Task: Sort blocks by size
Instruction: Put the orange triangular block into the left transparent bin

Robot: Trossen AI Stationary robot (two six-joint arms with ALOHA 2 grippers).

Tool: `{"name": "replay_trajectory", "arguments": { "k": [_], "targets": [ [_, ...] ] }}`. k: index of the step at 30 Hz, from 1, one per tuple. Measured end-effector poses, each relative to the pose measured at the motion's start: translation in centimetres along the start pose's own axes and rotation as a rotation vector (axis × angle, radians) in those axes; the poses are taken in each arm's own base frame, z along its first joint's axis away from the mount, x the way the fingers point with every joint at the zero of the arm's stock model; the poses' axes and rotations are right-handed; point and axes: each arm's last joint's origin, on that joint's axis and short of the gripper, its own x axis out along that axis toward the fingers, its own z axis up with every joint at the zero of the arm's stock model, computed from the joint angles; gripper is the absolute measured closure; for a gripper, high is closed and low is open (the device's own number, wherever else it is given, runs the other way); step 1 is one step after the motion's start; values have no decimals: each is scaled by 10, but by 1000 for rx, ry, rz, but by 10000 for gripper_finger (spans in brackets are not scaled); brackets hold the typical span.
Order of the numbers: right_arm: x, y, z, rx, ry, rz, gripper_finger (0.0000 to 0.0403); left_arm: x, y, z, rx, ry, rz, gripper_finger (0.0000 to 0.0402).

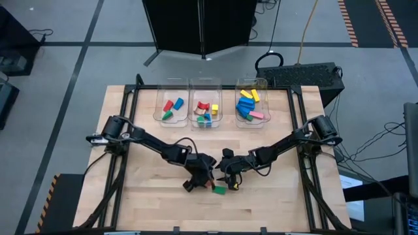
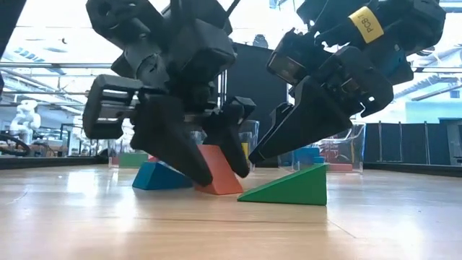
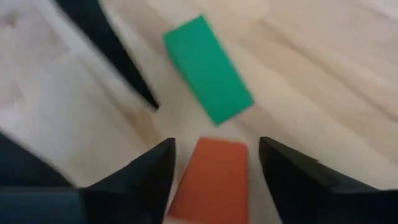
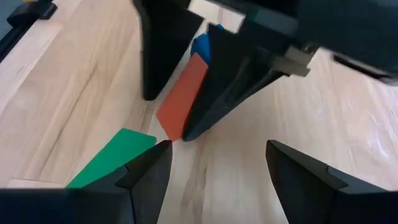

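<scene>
A red wedge block (image 3: 212, 180) lies on the table, with a blue wedge (image 2: 159, 177) beside it and a green wedge (image 2: 289, 188) toward the table's near edge. My left gripper (image 3: 214, 146) is open and points down. Its fingers stand on either side of the red wedge, with narrow gaps showing in the left wrist view. My right gripper (image 4: 217, 146) is open and low over the table just right of them. The green wedge (image 4: 109, 165) lies beside one of its fingers, not between them. In the high view the two grippers (image 1: 204, 175) (image 1: 228, 176) nearly meet.
Three clear bins stand in a row at the table's far edge: the left (image 1: 168, 108), the middle (image 1: 206, 111) and the right (image 1: 251, 104), each holding coloured blocks. Bare wooden table lies to the left, right and near side of the grippers.
</scene>
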Motion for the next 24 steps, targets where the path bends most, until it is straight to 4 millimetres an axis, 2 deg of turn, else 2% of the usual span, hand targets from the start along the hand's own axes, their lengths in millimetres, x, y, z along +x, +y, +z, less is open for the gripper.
{"name": "replay_trajectory", "arguments": {
  "k": [5, 8, 16, 24],
  "targets": [
    [0, 0, 0, 0, 0, 0, 154, -3, 4, -3, -43, 86, -20, 245],
    [0, 0, 0, 0, 0, 0, 154, -5, 6, -4, -70, 95, -17, 278],
    [0, 0, 0, 0, 1, 0, 154, -12, 11, -3, -210, 110, 41, 272],
    [0, 0, 0, 0, 3, -1, 154, -53, 19, 16, -241, 99, 189, 267]
  ]
}}
